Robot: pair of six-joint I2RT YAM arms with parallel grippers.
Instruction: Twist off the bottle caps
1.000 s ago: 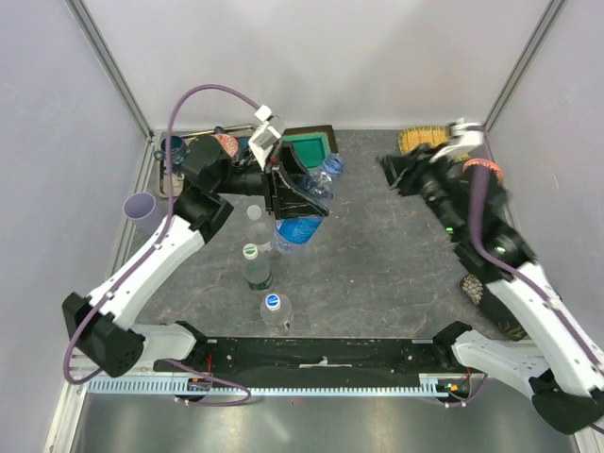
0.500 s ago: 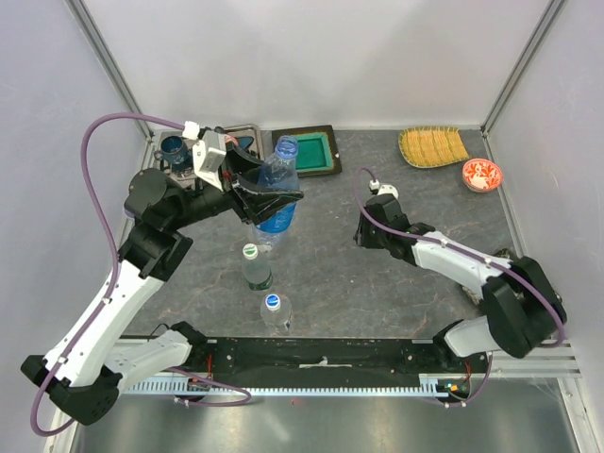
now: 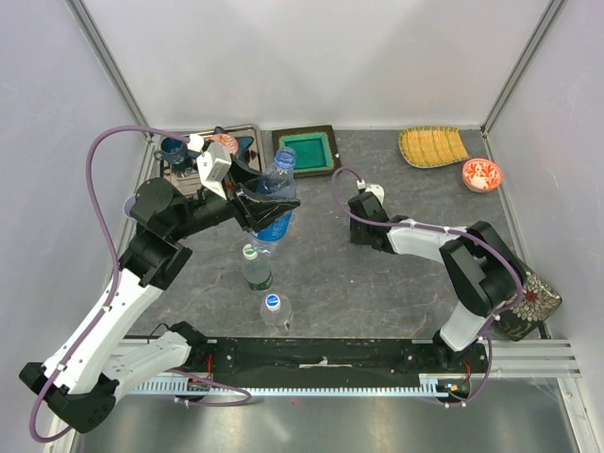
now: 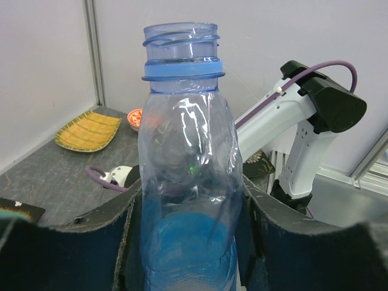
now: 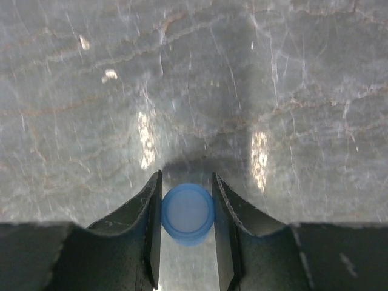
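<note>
My left gripper (image 3: 264, 209) is shut on the blue-tinted bottle (image 3: 276, 193) and holds it nearly upright above the table's left middle. In the left wrist view the bottle (image 4: 185, 151) stands between my jaws (image 4: 188, 242), its threaded neck open with no cap on it. My right gripper (image 3: 364, 229) is low over the table's middle. In the right wrist view it (image 5: 187, 206) is shut on the blue cap (image 5: 187, 213), just above the stone surface. A green-label bottle (image 3: 256, 272) with a green-and-white cap (image 3: 250, 252) and a bottle with a blue-and-white cap (image 3: 272, 303) stand upright. The fourth bottle is hidden.
A green tray (image 3: 305, 151), a metal tray (image 3: 247, 132) with a dark cup (image 3: 173, 148), a yellow woven plate (image 3: 432, 145) and a red-patterned bowl (image 3: 482, 174) lie along the back. A lilac cup (image 3: 130, 206) stands at the left wall. A dark patterned bowl (image 3: 534, 294) sits at the right edge.
My right arm swung from the back right down to the table's middle with the blue cap. My left arm drew the bottle leftwards and more upright.
</note>
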